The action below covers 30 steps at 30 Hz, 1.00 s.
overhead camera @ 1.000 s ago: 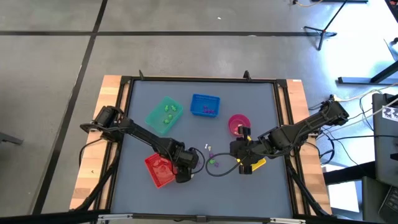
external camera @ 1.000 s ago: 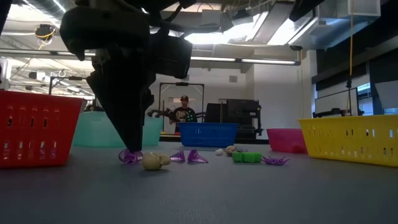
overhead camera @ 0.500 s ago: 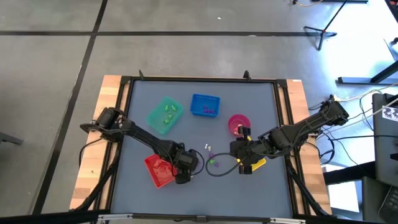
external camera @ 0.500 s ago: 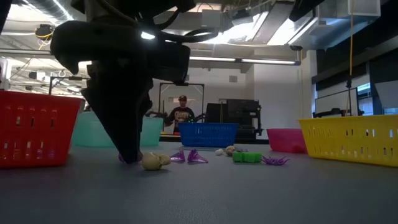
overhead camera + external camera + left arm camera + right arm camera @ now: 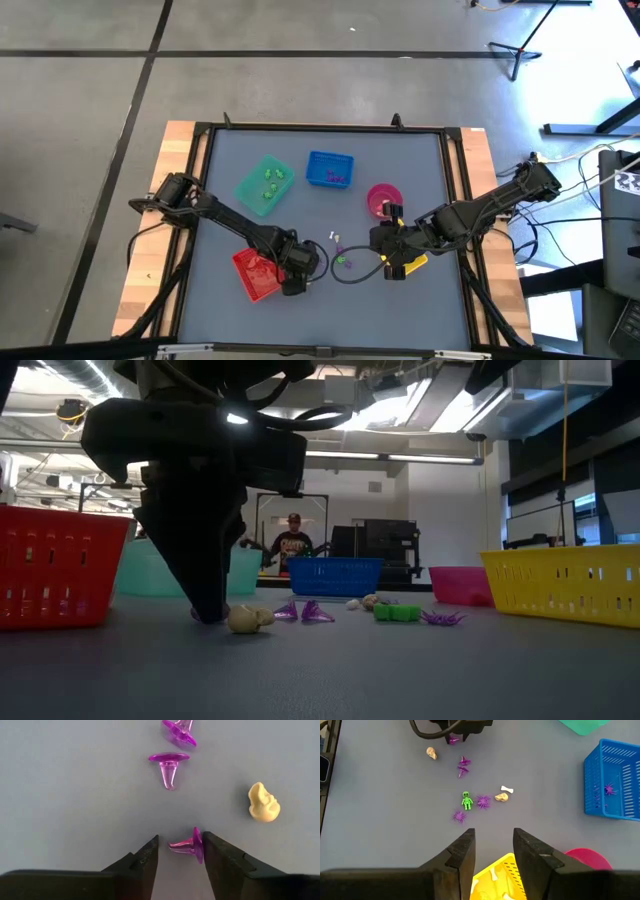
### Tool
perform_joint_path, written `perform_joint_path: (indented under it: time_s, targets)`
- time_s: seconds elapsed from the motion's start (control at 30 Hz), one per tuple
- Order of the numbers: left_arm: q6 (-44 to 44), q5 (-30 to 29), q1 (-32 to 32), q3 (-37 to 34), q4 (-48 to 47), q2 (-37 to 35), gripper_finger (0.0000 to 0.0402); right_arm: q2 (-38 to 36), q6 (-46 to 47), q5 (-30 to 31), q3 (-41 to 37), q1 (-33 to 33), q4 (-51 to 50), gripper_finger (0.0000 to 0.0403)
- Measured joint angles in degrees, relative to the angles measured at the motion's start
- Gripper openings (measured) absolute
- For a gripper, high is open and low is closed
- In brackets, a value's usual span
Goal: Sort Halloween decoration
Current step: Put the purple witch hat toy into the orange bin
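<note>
Small trinkets lie on the grey table: purple witch hats, a cream skull, a green skeleton, purple spiders and a white bone. My left gripper is open and points down with its tips at the table by the red tray. Its fingers stand on either side of one purple hat, which lies on its side. In the low view the left gripper hides this hat, next to the skull. My right gripper is open and hovers over the yellow tray. My left gripper comes from above, pointing down, with one finger on each side of the purple hat lying on the table. The hat's brim sits right at the inner face of one finger. I cannot tell whether they touch.
A teal-green tray, a blue tray and a pink bowl stand farther back on the table. A black cable loop lies between the arms. A person sits in the room beyond the table.
My left gripper has come down onto the table over the purple hat beside the skull. The low view showed that hat below the fingertips a second ago, and the fingers now hide it. The right arm has kept still.
</note>
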Motion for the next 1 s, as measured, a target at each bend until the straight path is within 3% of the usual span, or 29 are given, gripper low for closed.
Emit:
perform_joint_path:
  time_s: [0.43, 1.0]
  targets:
    - [-0.15, 0.31, 0.00, -0.02, -0.02, 0.04, 0.0082, 0.00, -0.01, 0.00, 0.00, 0.00, 0.00, 0.0131]
    - [-0.22, 2.14, 0.07, 1.70, -0.77, 0.26, 0.0077, 0.00, -0.02, 0.00, 0.00, 0.00, 0.01, 0.0131]
